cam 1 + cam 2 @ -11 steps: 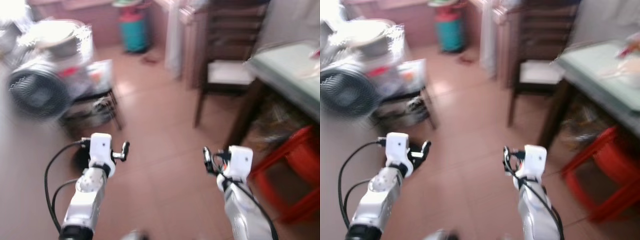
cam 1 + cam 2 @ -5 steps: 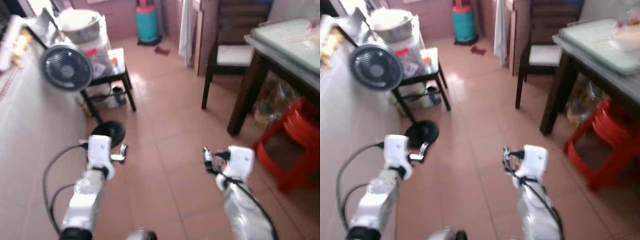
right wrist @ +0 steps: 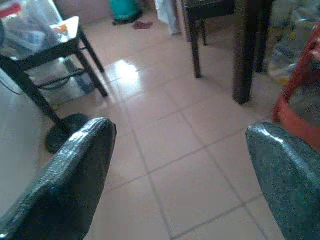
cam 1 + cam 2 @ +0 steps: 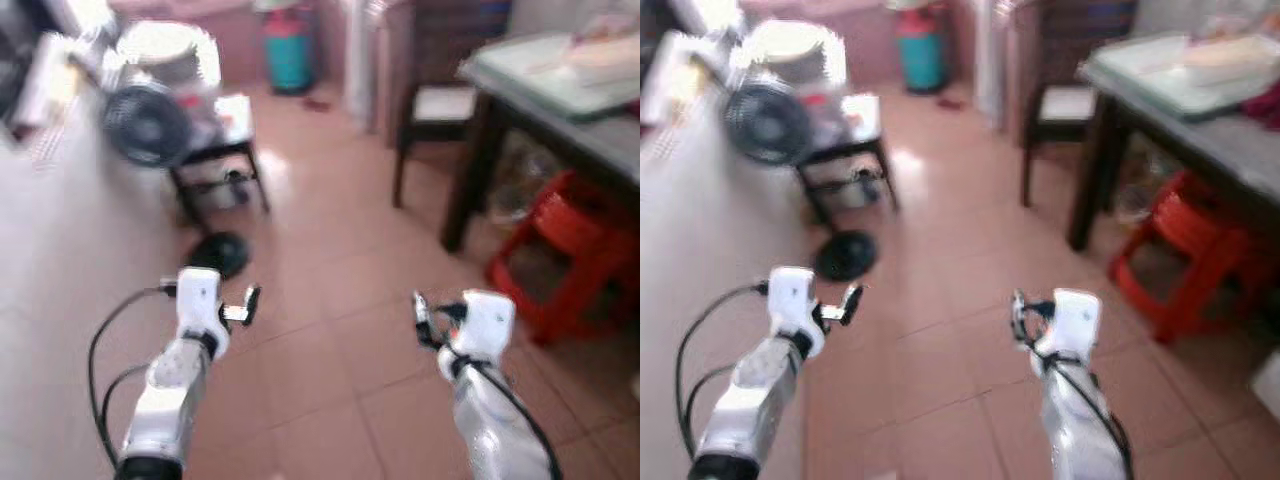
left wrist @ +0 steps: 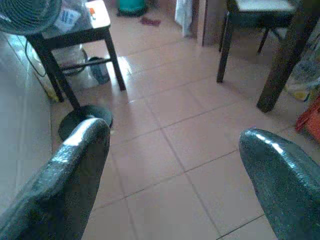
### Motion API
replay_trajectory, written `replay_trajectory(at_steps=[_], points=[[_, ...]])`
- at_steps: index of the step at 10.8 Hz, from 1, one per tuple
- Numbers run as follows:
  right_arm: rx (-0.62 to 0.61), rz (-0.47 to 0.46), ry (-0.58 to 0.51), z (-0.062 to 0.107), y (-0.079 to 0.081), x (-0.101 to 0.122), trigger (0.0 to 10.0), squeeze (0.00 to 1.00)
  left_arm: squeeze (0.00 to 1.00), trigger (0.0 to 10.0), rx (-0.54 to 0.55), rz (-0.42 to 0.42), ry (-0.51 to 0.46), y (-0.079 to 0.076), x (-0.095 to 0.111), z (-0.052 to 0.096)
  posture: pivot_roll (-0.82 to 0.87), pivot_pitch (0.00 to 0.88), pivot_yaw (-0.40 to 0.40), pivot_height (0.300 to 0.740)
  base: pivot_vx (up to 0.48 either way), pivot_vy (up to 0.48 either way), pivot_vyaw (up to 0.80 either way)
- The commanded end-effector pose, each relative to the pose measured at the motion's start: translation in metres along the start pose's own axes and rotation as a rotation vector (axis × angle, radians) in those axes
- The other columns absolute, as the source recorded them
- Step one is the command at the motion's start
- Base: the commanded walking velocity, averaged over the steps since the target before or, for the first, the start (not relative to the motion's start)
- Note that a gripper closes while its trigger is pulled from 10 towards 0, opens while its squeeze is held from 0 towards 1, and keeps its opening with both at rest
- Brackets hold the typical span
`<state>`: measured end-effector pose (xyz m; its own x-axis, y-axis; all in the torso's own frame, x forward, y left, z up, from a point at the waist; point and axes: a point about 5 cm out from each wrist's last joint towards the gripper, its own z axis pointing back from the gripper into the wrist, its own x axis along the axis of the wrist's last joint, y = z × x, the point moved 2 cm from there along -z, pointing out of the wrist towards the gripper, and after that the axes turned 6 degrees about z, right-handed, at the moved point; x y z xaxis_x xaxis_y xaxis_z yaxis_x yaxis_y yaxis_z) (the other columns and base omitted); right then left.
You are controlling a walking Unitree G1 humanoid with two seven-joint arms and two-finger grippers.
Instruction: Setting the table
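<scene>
A dark-legged dining table (image 4: 560,90) with a grey top stands ahead on my right, and a blurred light dish (image 4: 605,50) lies on it. My left gripper (image 4: 248,303) is held out over the tiled floor; the left wrist view shows its fingers (image 5: 75,165) wide apart and holding nothing. My right gripper (image 4: 420,315) is also raised over the floor, open and empty, with the table leg (image 3: 247,50) some way beyond it.
Red plastic stools (image 4: 560,255) sit under the table's near side. A dark chair (image 4: 440,105) stands at its far end. To the left are a fan (image 4: 148,125), its round base (image 4: 218,252), a small black side table (image 4: 225,150) and a green gas cylinder (image 4: 288,55).
The whole picture has shifted and blurred as the camera moved; the table and stools now sit further into view on the right. Both arms keep their pose.
</scene>
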<state>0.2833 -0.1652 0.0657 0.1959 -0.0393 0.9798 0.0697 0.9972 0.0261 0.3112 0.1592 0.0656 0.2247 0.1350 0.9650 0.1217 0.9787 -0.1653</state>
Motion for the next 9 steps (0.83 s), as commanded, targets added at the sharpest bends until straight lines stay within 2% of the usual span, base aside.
replay_trajectory(at_steps=[1,5,9], points=[[0.004,-0.017,-0.015,-0.001,0.005,0.005,10.0,0.00,0.00,10.0,-0.004,-0.005,-0.012,0.003,0.006,-0.001,-0.05,0.098,0.107,0.740,0.000,0.000,0.00],[-0.007,-0.002,-0.019,-0.001,0.004,0.007,10.0,0.00,0.00,10.0,-0.036,0.010,-0.031,0.001,0.009,-0.003,-0.06,0.098,0.109,0.740,0.000,0.000,-0.80],[0.007,0.038,-0.112,-0.001,0.008,0.027,10.0,0.00,0.00,10.0,-0.070,0.036,-0.054,-0.003,0.012,-0.003,-0.06,0.097,0.105,0.740,0.000,0.000,-0.80]])
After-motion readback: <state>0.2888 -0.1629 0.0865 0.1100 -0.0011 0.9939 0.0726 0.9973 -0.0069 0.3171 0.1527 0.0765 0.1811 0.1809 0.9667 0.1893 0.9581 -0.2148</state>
